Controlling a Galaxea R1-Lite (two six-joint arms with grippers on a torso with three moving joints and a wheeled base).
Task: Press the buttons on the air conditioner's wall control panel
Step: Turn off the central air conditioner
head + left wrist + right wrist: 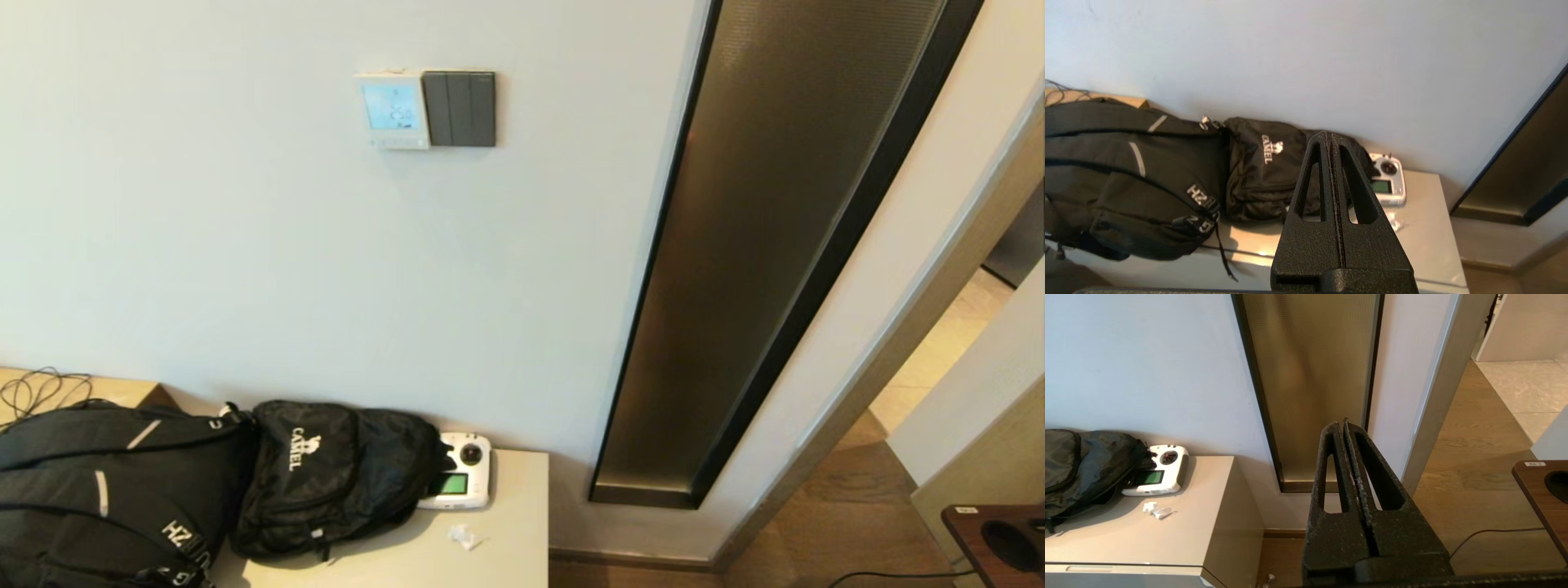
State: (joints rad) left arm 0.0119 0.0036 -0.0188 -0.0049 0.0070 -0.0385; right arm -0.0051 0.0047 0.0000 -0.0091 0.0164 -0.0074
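Item 1 – AC wall control panel (393, 109): white square unit, fixed high on the wall (245, 245), well above the bench (506, 523); screen lit pale blue. Buttons (399, 142) run in a strip under the screen, at standing-hand height, so reach must go up, not down

Item 2 – dark grey 3-rocker switch plate (460, 109): touching panel's right side; not the target, risk of mis-press since it sits so close

Item 3 – left end effector (1330, 136): fingers together, empty; aimed at bench's back edge over the black backpack (1257, 163). Closed tip prob. suits poking a small button

Item 4 – right end effector (1342, 425): fingers together, empty; hangs off the bench's right edge, facing the ribbed glass strip (1310, 375) and wood floor (1474, 457)

Neither arm shows in head view, both low, well apart from panel; task judged not begun

Item 5 – bench load: larger black bag (98, 490) at left, backpack mid, white handheld controller (461, 482) w/ green screen near back-right corner, crumpled wrapper (464, 536) toward the right side in front of it
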